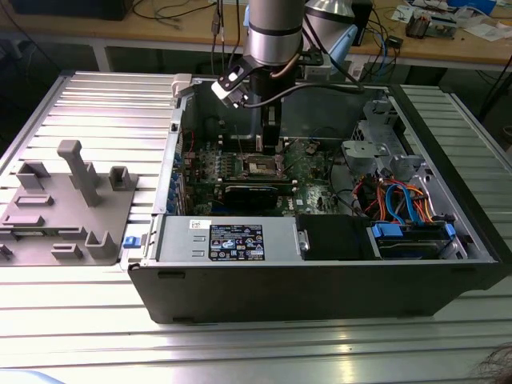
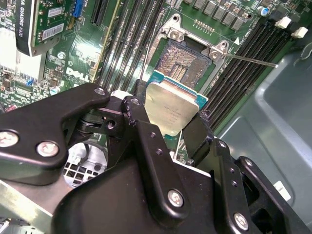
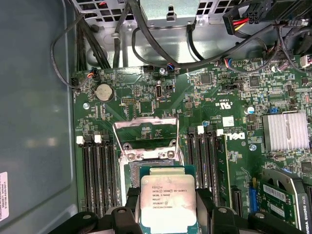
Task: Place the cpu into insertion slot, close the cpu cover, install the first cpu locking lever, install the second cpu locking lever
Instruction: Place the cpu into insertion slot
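My gripper (image 2: 170,119) is shut on the cpu (image 2: 171,108), a small square chip with a silver-grey top, pinched between two black fingers (image 2: 141,105). In the first wrist view the cpu (image 3: 168,200) hangs just above the insertion slot (image 3: 146,160), partly covering it. In the second wrist view the insertion slot (image 2: 187,61) shows its dark pin field beyond the chip. The cpu cover (image 3: 145,130) is swung open beyond the socket. A thin locking lever (image 2: 253,61) sticks out beside the socket. In the exterior view the gripper (image 1: 272,136) hovers over the slot (image 1: 262,166).
Memory slots (image 3: 100,175) flank the socket on both sides. A black graphics card (image 1: 252,194) lies close by, with the power supply (image 1: 228,240) in front of it. Cables and a drive cage (image 1: 400,200) fill the exterior view's right. A grey fixture (image 1: 68,200) sits outside the case.
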Robot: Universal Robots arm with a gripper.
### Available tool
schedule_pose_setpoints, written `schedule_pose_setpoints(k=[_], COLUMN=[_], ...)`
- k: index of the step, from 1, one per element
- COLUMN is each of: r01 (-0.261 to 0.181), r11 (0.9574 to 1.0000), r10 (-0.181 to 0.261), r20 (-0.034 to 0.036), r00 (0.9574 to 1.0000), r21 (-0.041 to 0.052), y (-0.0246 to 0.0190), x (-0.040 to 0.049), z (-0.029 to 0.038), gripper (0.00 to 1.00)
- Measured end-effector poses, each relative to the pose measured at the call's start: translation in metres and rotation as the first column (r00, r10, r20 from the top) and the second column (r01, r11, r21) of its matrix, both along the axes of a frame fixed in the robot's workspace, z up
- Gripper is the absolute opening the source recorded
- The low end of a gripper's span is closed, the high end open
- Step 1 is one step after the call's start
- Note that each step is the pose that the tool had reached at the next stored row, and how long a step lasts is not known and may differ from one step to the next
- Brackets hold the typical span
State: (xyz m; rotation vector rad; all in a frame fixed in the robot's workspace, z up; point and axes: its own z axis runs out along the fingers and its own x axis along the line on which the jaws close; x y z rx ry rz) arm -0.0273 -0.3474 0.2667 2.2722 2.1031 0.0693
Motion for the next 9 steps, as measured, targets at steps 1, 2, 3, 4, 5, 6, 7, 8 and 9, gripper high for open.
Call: schedule_pose_setpoints(k=[1,2,3,4,5,6,7,8,9], r01=[0.0,0.0,0.0,0.0,0.0,0.0,0.0,0.0,0.0], r11=[1.0,1.0,1.0,1.0,1.0,1.0,1.0,1.0,1.0], r10=[0.0,0.0,0.0,0.0,0.0,0.0,0.0,0.0,0.0], r20=[0.0,0.0,0.0,0.0,0.0,0.0,0.0,0.0,0.0], r00=[1.0,1.0,1.0,1.0,1.0,1.0,1.0,1.0,1.0], r21=[0.0,0.0,0.0,0.0,0.0,0.0,0.0,0.0,0.0], y=[0.0,0.0,0.0,0.0,0.0,0.0,0.0,0.0,0.0], x=[0.0,0.0,0.0,0.0,0.0,0.0,0.0,0.0,0.0], z=[-0.0001,-0.0011,-0.0018,-0.0019,-0.0021,-0.0022,-0.0023,-0.0024,-0.0025], gripper=[0.54,0.54,0.54,0.54,0.54,0.54,0.54,0.54,0.54])
